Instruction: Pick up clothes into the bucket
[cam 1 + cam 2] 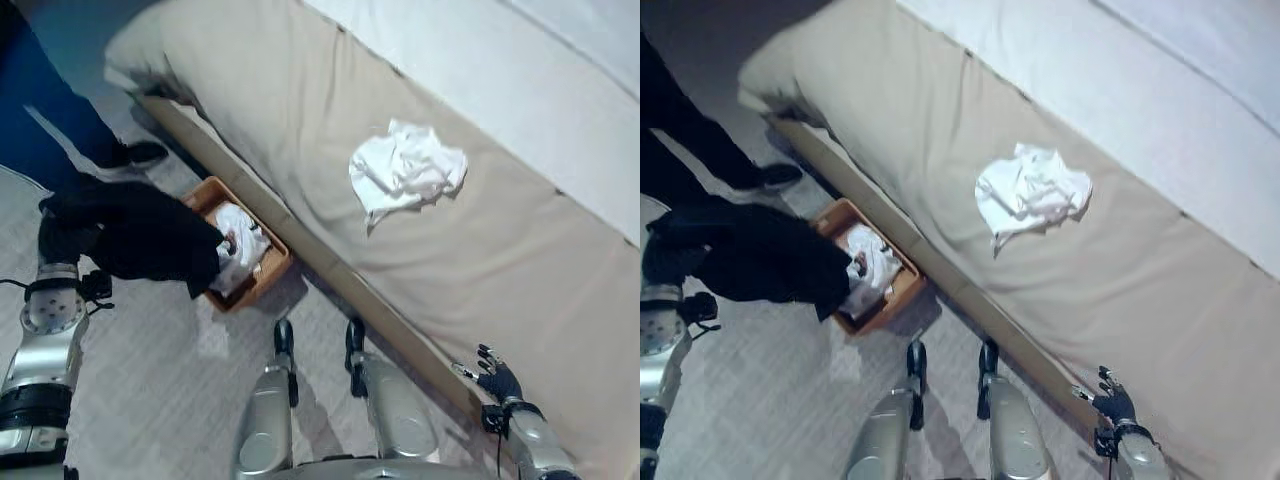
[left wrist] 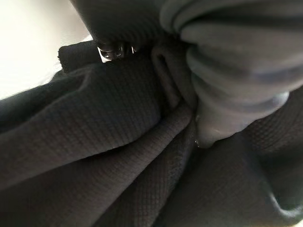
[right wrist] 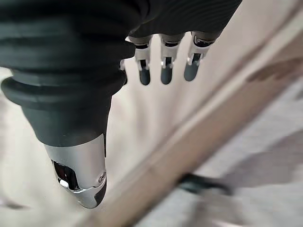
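No text, label, number or sign can be read anywhere here. The dark cloth (image 1: pixel 140 235), the white cloth (image 1: pixel 405 170) on the bed (image 1: pixel 300 110) and the orange bucket (image 1: pixel 275 270) on the floor all show plain surfaces, no print to make out.
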Tool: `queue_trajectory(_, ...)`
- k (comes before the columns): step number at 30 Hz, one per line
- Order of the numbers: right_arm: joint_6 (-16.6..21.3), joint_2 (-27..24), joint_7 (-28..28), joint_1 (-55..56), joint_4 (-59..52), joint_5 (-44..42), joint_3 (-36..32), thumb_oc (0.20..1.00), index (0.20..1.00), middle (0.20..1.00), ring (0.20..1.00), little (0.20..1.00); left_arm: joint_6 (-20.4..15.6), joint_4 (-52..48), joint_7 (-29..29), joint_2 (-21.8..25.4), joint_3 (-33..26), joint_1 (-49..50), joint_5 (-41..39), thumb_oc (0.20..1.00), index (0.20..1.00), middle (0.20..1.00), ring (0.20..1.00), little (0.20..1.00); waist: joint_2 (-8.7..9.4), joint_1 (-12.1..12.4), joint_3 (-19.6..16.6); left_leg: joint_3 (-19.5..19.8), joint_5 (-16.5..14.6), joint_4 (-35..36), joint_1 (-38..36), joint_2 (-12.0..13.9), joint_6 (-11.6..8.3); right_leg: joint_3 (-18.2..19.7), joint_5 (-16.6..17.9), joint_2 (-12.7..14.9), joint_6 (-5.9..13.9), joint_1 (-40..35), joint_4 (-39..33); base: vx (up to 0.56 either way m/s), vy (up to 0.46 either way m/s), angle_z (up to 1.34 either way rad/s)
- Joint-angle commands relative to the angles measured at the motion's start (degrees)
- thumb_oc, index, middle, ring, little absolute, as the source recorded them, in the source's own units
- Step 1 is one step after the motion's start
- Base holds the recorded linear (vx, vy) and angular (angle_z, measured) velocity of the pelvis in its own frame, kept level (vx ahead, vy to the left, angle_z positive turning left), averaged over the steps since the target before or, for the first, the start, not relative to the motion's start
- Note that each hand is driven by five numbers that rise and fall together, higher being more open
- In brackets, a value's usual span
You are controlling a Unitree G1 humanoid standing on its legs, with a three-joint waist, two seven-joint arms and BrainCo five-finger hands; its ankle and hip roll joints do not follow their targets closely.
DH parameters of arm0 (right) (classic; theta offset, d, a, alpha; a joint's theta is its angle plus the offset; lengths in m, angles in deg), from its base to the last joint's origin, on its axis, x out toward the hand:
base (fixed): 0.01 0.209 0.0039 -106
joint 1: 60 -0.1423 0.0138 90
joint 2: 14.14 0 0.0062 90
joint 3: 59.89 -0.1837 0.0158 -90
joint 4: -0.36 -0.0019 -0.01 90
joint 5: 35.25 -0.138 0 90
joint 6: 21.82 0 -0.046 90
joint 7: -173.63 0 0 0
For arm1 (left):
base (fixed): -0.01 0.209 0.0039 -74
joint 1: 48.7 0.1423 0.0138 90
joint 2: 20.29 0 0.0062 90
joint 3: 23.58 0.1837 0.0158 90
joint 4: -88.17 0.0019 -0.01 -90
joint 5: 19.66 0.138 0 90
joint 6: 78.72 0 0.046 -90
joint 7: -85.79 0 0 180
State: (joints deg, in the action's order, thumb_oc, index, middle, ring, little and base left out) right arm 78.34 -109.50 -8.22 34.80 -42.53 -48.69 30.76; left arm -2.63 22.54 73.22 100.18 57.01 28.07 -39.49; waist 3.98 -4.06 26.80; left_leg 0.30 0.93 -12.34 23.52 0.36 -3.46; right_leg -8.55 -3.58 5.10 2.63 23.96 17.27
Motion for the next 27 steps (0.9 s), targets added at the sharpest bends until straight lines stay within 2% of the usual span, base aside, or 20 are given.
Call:
queue_trajectory(1,2.6,-3.1,-3.7,0.9,-1.2,-0.5,2.9,1.0,1.0,1.0,1.0,1.0,-6.2,1.4,-5.5,4.9,1.4,-6.2,-4.0,0.2,0.2,0.2,0.2,0.2,1.51,-1.7,-0.9,2.2,-5.2,-10.4,5.2,0.2,1.56,0.1,2.7,4.4,3.68,2.3,0.5,-0.08,0.016,0.05)
queue_trajectory(8,4.3,-3.3,-6.4,-2.5,-2.4,-2.8,5.5,1.0,1.0,1.0,1.0,1.0,-6.7,5.1,-7.7,6.2,7.6,-14.8,-7.1,0.2,0.2,0.2,0.2,0.2,3.15,-2.2,3.0,2.4,-5.7,-14.5,12.8,0.6,1.56,0.0,3.5,4.3,3.98,9.3,2.4,-0.07,0.016,0.03)
queue_trajectory(11,5.2,-3.2,-7.6,-4.0,-3.3,-4.3,6.5,1.0,1.0,1.0,1.0,1.0,-6.4,6.6,-9.2,6.8,10.5,-18.6,-6.6,0.2,0.2,0.2,0.2,0.2,3.89,-2.7,3.0,2.6,-5.8,-15.7,17.0,0.8,1.51,-0.1,4.2,4.0,4.21,13.1,2.4,0.0,-0.002,0.0)
queue_trajectory(12,5.5,-3.3,-7.9,-4.2,-3.8,-4.6,6.9,1.0,1.0,1.0,1.0,1.0,-6.4,7.3,-9.6,7.1,11.0,-19.3,-6.4,0.2,0.2,0.2,0.2,0.2,3.97,-2.7,3.0,3.0,-7.7,-16.4,17.2,1.2,1.21,0.3,2.8,3.5,4.76,13.5,2.9,0.05,-0.008,-0.02)
queue_trajectory(18,6.7,-2.9,-9.5,-5.8,-4.6,-6.1,8.9,1.0,1.0,1.0,1.0,1.0,-6.2,9.3,-11.7,8.0,13.5,-23.0,-6.2,0.2,0.2,0.2,0.2,0.2,5.44,-3.3,3.0,3.3,-8.5,-18.9,23.8,1.8,1.42,0.1,3.6,2.8,5.29,19.4,3.1,0.01,0.009,-0.05)
queue_trajectory(19,6.8,-2.9,-9.8,-5.9,-5.1,-6.3,9.0,1.0,1.0,1.0,1.0,1.0,-6.1,9.8,-12.1,8.3,13.9,-23.8,-6.0,0.366,0.366,0.366,0.366,0.366,5.66,-3.6,3.0,3.5,-8.8,-19.8,25.1,1.7,1.55,0.1,3.6,2.8,5.29,20.6,3.6,0.02,0.006,-0.03)
queue_trajectory(20,7.1,-2.8,-10.0,-5.9,-5.5,-6.6,9.2,1.0,1.0,1.0,1.0,1.0,-6.1,10.2,-12.5,8.2,14.2,-24.6,-6.2,1.0,1.0,1.0,1.0,1.0,5.79,-3.6,3.0,3.3,-8.9,-20.0,25.6,1.7,1.61,0.1,3.5,2.8,5.32,21.1,3.7,0.0,0.0,0.0)
queue_trajectory(27,7.4,-2.1,-10.7,-6.1,-6.1,-7.1,11.5,1.0,1.0,1.0,1.0,1.0,-4.9,13.9,-14.7,7.2,15.9,-28.2,-6.5,1.0,1.0,1.0,1.0,1.0,6.16,-4.2,3.0,3.8,-9.2,-20.3,28.5,1.5,1.73,-0.4,3.9,2.9,5.49,23.7,3.0,0.01,0.002,0.01)
